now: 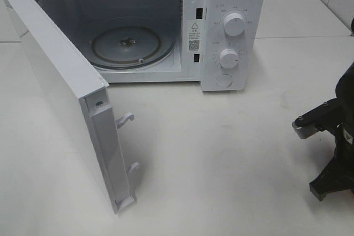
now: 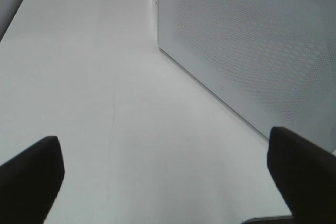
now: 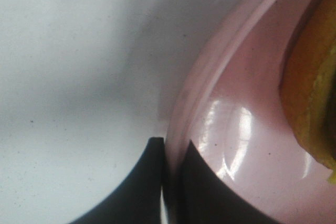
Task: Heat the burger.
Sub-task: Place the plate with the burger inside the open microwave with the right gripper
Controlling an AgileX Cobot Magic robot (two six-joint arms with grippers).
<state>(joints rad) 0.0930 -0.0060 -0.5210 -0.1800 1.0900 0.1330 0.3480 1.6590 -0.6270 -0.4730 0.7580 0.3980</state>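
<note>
Right gripper (image 3: 172,145) pinched shut on the rim of the glossy pink round plate (image 3: 236,129), presumably for hauling the round golden-bunned burger (image 3: 311,82) sitting on it without squashing anything; burger nowhere in the high view. White boxy microwave (image 1: 232,4) upper middle, door (image 1: 55,87) swung wide toward lower left, round glass turntable (image 1: 126,45) bare for loading. Left gripper (image 2: 164,148) spread wide, empty, beside the door's perforated panel (image 2: 252,51).

White table (image 1: 221,158), white microwave (image 1: 232,31) on it with door (image 1: 61,81) open, pink plate (image 3: 236,145) seemingly resting there
</note>
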